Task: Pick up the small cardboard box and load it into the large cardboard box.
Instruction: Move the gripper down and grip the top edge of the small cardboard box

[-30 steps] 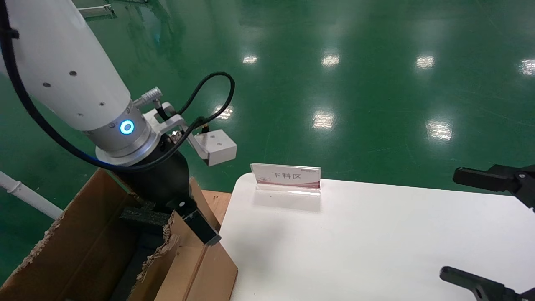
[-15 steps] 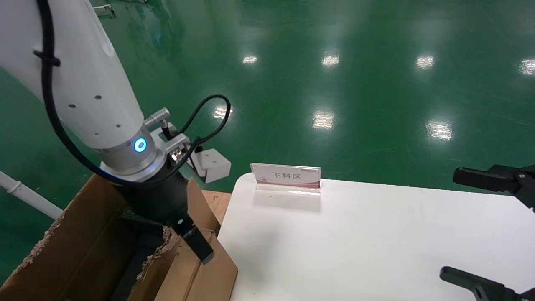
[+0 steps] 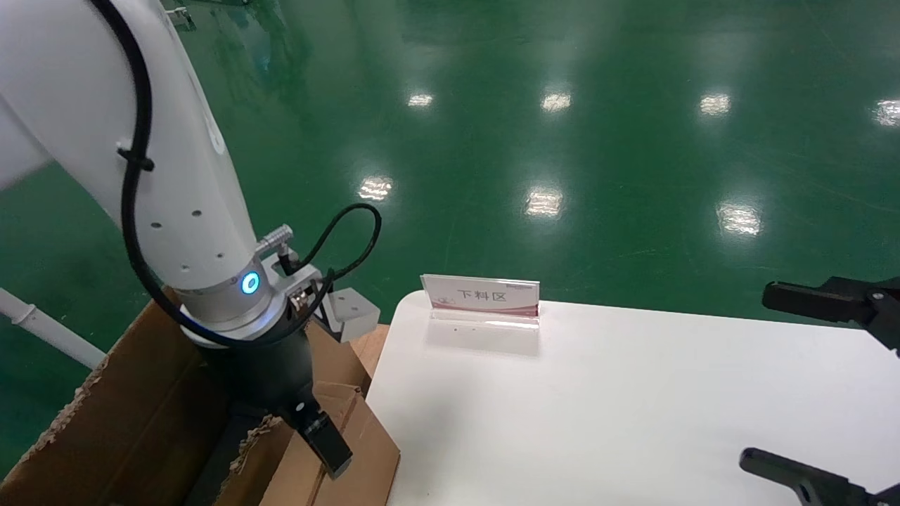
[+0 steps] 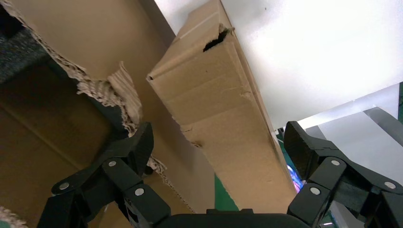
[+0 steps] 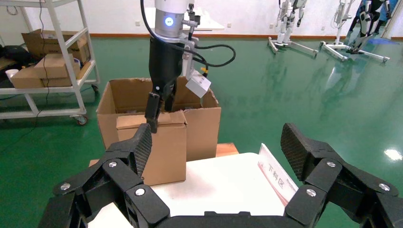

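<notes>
Brown cardboard everywhere: small cardboard box (image 5: pixel 154 147) stands on edge against outside wall of large cardboard box (image 5: pixel 119 97), not in. Left gripper (image 4: pixel 216 142) spread wide astride its top edge, no grip. Loading apparently unfinished. Right gripper (image 5: pixel 214 142) agape over white table (image 3: pixel 633 407).

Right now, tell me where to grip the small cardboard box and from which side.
Take the small cardboard box by its thin top edge, from above, the left gripper spanning its two broad faces. It stands on edge beside the large cardboard box, so only its thickness fits the open jaws. The right gripper is parked over the table.
</notes>
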Action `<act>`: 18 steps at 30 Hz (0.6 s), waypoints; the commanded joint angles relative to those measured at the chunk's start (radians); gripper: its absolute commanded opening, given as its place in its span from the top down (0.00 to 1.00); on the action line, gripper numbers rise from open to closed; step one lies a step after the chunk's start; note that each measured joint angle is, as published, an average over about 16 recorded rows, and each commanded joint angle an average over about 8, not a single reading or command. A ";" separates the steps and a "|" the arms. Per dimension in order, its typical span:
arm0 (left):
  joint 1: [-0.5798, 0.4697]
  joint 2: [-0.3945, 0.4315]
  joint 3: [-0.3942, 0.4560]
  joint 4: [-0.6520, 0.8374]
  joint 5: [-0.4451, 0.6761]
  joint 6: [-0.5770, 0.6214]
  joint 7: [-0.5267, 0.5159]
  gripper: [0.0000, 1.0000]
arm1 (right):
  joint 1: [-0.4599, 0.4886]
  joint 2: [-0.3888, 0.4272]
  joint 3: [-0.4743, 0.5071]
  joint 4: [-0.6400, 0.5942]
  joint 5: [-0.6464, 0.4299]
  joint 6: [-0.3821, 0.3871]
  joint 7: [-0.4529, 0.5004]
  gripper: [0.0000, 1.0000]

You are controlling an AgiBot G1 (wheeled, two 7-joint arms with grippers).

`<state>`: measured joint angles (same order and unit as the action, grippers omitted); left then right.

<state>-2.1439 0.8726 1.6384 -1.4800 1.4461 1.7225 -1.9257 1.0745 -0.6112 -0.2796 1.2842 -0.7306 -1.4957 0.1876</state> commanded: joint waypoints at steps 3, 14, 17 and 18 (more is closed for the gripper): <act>0.015 -0.005 0.004 0.000 0.000 -0.009 -0.006 0.12 | 0.000 0.000 0.000 0.000 0.000 0.000 0.000 0.00; 0.033 -0.013 0.007 0.000 0.000 -0.023 -0.009 1.00 | 0.000 0.000 0.000 0.000 0.000 0.000 0.000 0.00; 0.035 -0.013 0.008 0.000 0.000 -0.024 -0.009 1.00 | 0.000 0.000 0.000 0.000 0.000 0.000 0.000 0.00; 0.035 -0.013 0.008 0.000 0.000 -0.024 -0.009 1.00 | 0.000 0.000 0.000 0.000 0.000 0.000 0.000 0.04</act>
<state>-2.1089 0.8593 1.6461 -1.4800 1.4460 1.6985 -1.9344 1.0745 -0.6112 -0.2796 1.2842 -0.7306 -1.4956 0.1876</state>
